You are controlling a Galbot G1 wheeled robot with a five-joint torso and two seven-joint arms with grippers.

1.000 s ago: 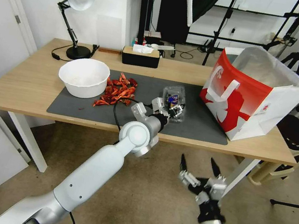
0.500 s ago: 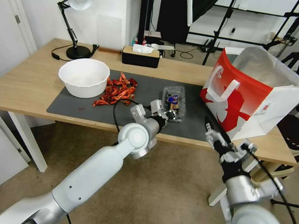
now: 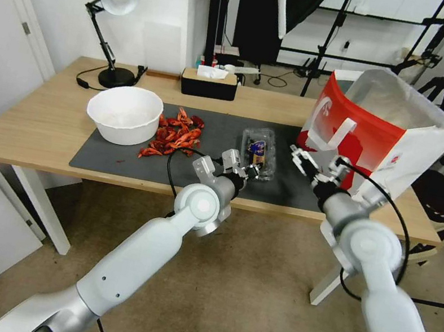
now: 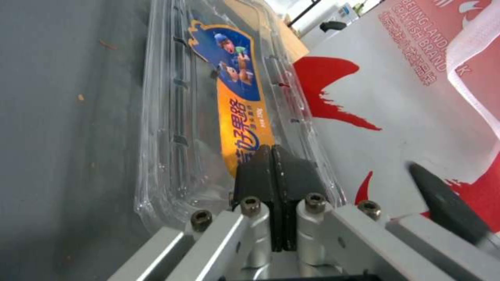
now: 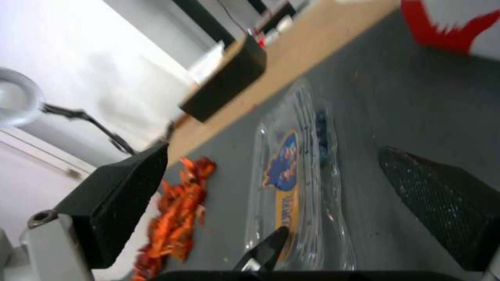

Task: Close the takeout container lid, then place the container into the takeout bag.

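Two black pads (image 4: pixel 271 183) of my left gripper (image 3: pixel 250 169) are pressed flat together with no gap, their tips bearing down on the near end of the lid (image 4: pixel 234 113), which lies closed over the berry half. They clamp nothing between them. From those tips, the left wrist angles back toward me, and the forearm runs down and left off the near table edge in the head view.

My right gripper (image 3: pixel 316 165) has its fingers spread wide with nothing between them; the right wrist view shows the two black fingertips (image 5: pixel 120 203) far apart. It hovers over the dark mat (image 3: pixel 119 162), between the takeout container (image 3: pixel 258 152) and the takeout bag (image 3: pixel 376 136), just in front of the bag's red face. Its forearm extends back toward me, past the table's near edge.

I see the container flat on the mat, right of the pile of red shells (image 3: pixel 175 135) and the white bowl (image 3: pixel 124 113), near but apart from the bag. The bag stands upright at the table's right end, mouth open.
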